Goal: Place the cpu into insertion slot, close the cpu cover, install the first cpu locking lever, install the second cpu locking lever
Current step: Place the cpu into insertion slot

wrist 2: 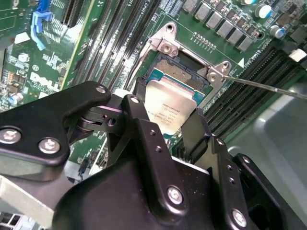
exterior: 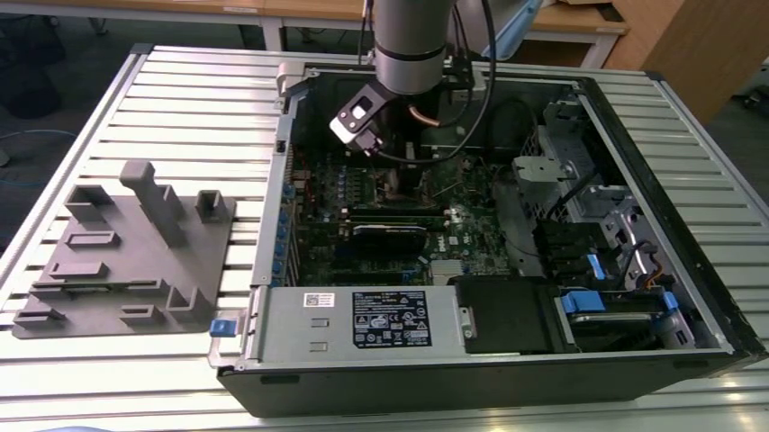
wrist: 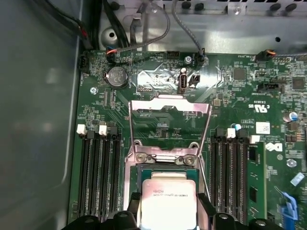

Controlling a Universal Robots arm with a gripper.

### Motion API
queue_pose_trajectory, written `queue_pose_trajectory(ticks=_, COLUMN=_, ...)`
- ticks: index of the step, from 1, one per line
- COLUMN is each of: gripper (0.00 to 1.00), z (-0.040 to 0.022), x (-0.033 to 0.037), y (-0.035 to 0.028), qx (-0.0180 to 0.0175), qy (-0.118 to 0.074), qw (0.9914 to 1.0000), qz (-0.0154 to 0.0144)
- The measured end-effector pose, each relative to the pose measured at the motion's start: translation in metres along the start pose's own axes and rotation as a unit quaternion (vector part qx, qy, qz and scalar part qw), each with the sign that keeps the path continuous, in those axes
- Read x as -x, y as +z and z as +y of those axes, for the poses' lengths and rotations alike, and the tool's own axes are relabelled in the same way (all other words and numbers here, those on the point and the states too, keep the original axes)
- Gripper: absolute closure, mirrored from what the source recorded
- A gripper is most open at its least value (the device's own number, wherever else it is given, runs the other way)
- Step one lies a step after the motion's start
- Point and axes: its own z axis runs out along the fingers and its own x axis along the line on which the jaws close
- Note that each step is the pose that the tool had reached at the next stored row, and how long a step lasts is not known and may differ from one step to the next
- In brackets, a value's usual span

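Note:
In both wrist views the cpu (wrist 2: 170,105) (wrist: 168,196), a flat square chip with a silvery top, sits between the black fingers (wrist 2: 139,103) of my gripper (wrist 2: 168,117) (wrist: 168,208), which is shut on it. The chip hangs just over the near part of the insertion slot (wrist 2: 184,72) (wrist: 165,168), whose dark contact field shows beyond the chip's edge. The cpu cover (wrist: 168,100) stands swung open behind the slot, a thin metal frame with a window. A thin locking lever (wrist 2: 264,87) (wrist: 209,134) sticks out beside the slot. In the exterior view the gripper (exterior: 402,166) is low inside the computer case.
Long black memory slots (wrist: 98,172) (wrist: 230,177) flank the slot on both sides. The open computer case (exterior: 673,198) lies on a slatted metal table, with a power supply (exterior: 360,319) at its front and cables and drive bays on the exterior view's right. A grey fixture block (exterior: 121,252) sits on the exterior view's left.

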Motion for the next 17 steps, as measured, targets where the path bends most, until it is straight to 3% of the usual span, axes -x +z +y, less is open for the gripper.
queue_pose_trajectory(ticks=4, gripper=0.46, z=-0.0007, x=0.0, y=0.0063, qx=0.0, qy=0.0, qw=1.0, qz=0.0)
queue_pose_trajectory(ticks=12, gripper=0.46, z=-0.0016, x=-0.0039, y=0.0085, qx=0.0001, qy=0.0, qw=1.0, qz=0.0001)
queue_pose_trajectory(ticks=17, gripper=0.46, z=-0.0024, x=-0.004, y=0.0148, qx=0.0, qy=0.0, qw=1.0, qz=0.0)
